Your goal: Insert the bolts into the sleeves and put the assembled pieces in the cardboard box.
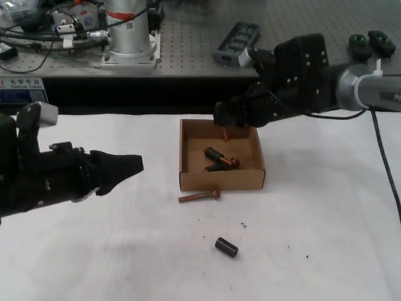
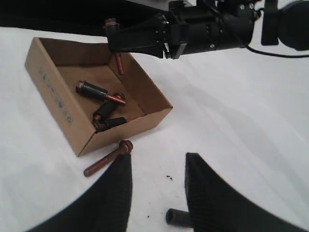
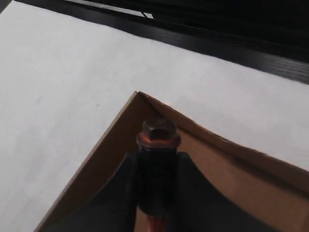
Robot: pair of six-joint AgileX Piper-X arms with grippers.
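White-covered bench (image 1: 94, 251), perforated metal plate (image 1: 282, 19) with gear behind it. High view: cardboard box (image 1: 222, 180) mid-bench. The right gripper (image 1: 223, 121) is at its far wall, clenched on a sleeved bolt (image 1: 225, 133) that hangs over the inside. The left gripper (image 1: 131, 165) is well off to the side of the box, carrying nothing. Finished pieces (image 1: 220, 159) lie in the box. One bare bolt (image 1: 199, 196) lies just outside the front wall, one empty sleeve (image 1: 227, 246) nearer the camera. Left wrist view: its fingers are spread apart, and one finger partly hides the empty sleeve. The finished pieces overlap; probably three, count unsure. Right wrist view: fingers pinch the sleeved bolt round its black barrel, head showing above, lower end cut off. Judged: this piece is to be dropped in, with one pair left to join.
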